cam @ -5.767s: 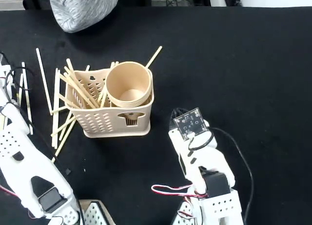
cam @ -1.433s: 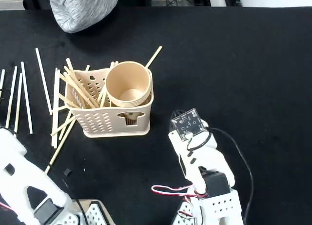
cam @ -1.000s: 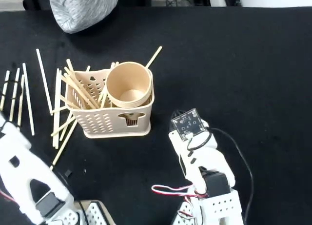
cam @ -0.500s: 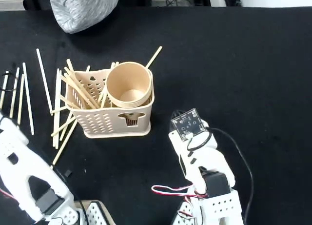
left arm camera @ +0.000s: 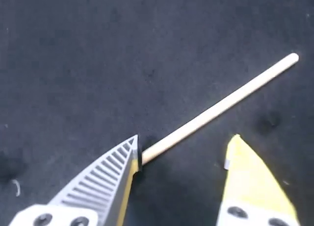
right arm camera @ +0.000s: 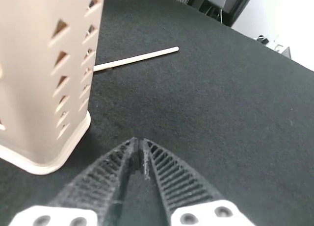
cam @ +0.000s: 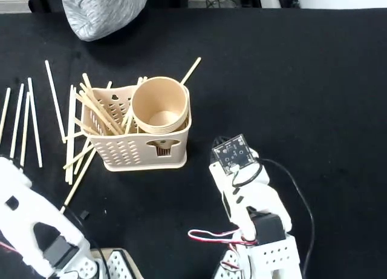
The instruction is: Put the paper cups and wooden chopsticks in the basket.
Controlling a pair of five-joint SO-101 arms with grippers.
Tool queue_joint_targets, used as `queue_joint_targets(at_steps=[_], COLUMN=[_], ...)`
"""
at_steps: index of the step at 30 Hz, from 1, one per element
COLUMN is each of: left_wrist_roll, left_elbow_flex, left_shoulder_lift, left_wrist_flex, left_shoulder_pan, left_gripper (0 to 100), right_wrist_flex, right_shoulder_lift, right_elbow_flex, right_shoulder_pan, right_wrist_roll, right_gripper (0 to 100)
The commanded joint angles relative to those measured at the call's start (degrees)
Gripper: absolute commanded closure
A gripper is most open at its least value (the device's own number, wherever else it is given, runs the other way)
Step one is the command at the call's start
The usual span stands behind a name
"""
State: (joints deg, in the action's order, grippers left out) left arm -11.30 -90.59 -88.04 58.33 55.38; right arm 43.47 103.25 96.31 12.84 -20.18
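While the left gripper (left arm camera: 185, 138) gapes over a loose chopstick (left arm camera: 221, 103), the right gripper (right arm camera: 140, 142) sits closed beside the basket (cam: 139, 149), which is left of centre; paper cups (cam: 160, 106) stand nested inside it.

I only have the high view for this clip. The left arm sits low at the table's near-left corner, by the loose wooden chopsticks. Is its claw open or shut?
Observer: Open. In the left wrist view the left claw has its tips spread over the black table.
Reviewer: Anything between the tips?
Observer: One round pale wooden chopstick lies flat on the table. One end is right beside the grey ribbed finger, and it is not clamped.
Reviewer: And the right claw?
Observer: The right claw is shut with nothing in it, low beside the beige perforated plastic basket.
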Motion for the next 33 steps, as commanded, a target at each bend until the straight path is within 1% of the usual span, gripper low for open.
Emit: queue_joint_targets(at_steps=[1, 3, 5, 7, 10, 12, 16, 17, 19, 21, 22, 25, 29, 30, 33], left_wrist_roll=[2.0, 4.7, 5.3, 5.3, 5.3, 5.5, 5.6, 5.6, 5.6, 5.6, 5.6, 5.4, 5.3, 5.2, 5.5], left_elbow_flex=[8.1, 11.2, 12.8, 13.5, 13.5, 13.6, 13.1, 13.1, 13.0, 12.4, 11.3, 5.8, -4.8, -5.6, -4.8], left_shoulder_lift=[-3.2, -3.4, -3.6, -3.7, -3.8, -3.9, -5.2, -5.3, -5.3, -4.8, -4.2, -2.6, -1.4, -1.1, 3.4], left_wrist_flex=[-9.8, -11.7, -11.6, -10.0, -4.5, -1.2, 5.2, 6.7, 10.3, 14.0, 16.6, 27.5, 40.5, 42.4, 42.5], left_shoulder_pan=[2.5, 3.8, 4.2, 4.2, 3.2, 2.6, 2.5, 2.6, 2.7, 2.6, 2.6, 1.5, -0.9, -1.4, -2.9], left_gripper=[69, 68, 68, 68, 68, 73, 96, 98, 94, 97, 97, 97, 97, 97, 97], right_wrist_flex=[0.1, 0.1, 0.1, 0.1, 0.1, 0.1, 0.1, 0.1, 0.1, 0.1, 0.1, 0.1, 0.1, 0.1, 0.1], right_shoulder_lift=[5.1, 5.1, 5.1, 5.1, 5.1, 5.1, 5.1, 5.1, 5.1, 5.1, 5.1, 5.1, 5.1, 5.1, 5.1], right_elbow_flex=[-1.2, -1.2, -1.3, -1.3, -1.3, -1.3, -1.3, -1.3, -1.3, -1.3, -1.3, -1.3, -1.3, -1.3, -1.3], right_shoulder_pan=[-0.8, -0.8, -0.8, -0.8, -0.8, -0.8, -0.8, -0.8, -0.8, -0.8, -0.8, -0.8, -0.8, -0.8, -0.8], right_wrist_roll=[-0.4, -0.4, -0.4, -0.4, -0.4, -0.4, -0.4, -0.4, -0.4, -0.4, -0.4, -0.4, -0.4, -0.4, -0.4], right_gripper=[98.4, 98.4, 98.4, 98.4, 98.4, 98.4, 98.4, 98.4, 98.4, 98.4, 98.4, 98.4, 98.4, 98.4, 98.4])
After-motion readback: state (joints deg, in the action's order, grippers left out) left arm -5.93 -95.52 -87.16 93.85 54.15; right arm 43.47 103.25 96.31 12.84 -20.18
